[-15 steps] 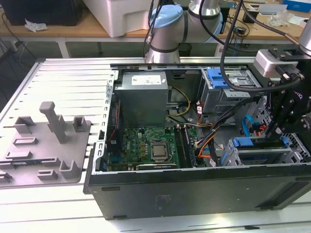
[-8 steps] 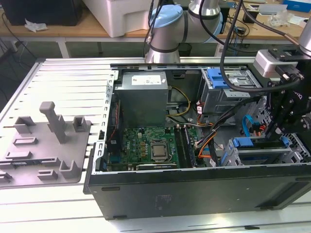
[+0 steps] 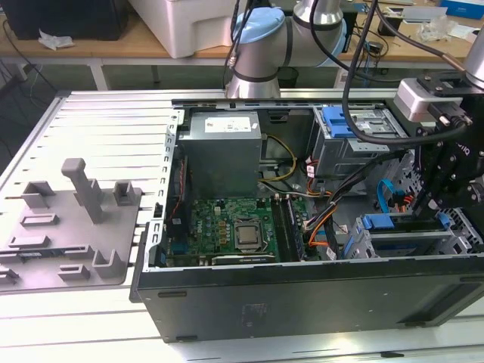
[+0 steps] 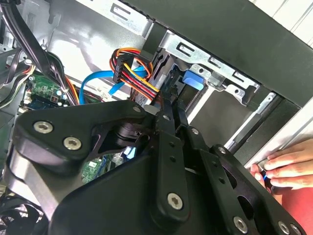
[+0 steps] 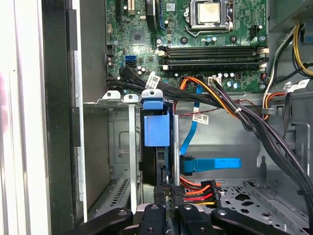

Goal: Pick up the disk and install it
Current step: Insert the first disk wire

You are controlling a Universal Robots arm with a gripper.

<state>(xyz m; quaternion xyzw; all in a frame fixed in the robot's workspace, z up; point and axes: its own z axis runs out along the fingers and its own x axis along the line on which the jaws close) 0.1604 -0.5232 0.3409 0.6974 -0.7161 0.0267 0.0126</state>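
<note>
**The disk** (image 5: 156, 131) is being seen edge-on in the first wrist view, standing upright in a slot of the metal drive cage (image 5: 131, 147), with its blue carrier rail turned toward the camera. How deep it sits in the slot cannot be told.

**The gripper** (image 5: 168, 193) is being held directly at the disk's near edge. In the second wrist view its black linkage is being shown reaching into the same slot. Whether the disk is being grasped or has been let go cannot be told.

**Cabling.** A flat blue cable (image 5: 212, 164) with its connector is being shown just beside the disk. A bundle of red, orange and yellow wires (image 5: 195, 191) is lying close to the gripper.

**Surroundings.** The cage is being housed in a corner of the open computer case (image 3: 302, 302), at the exterior view's right. Inside the case, the motherboard (image 3: 227, 223) is being shown near the middle, and the grey power supply (image 3: 223, 151) behind it.

**Periphery.** A person's hand (image 4: 283, 166) is being rested at the case's outer edge — well clear of the slot. A grey moulded fixture tray (image 3: 68, 219) is lying on the slatted table (image 3: 113, 128) at the exterior view's left, apart from the case.
</note>
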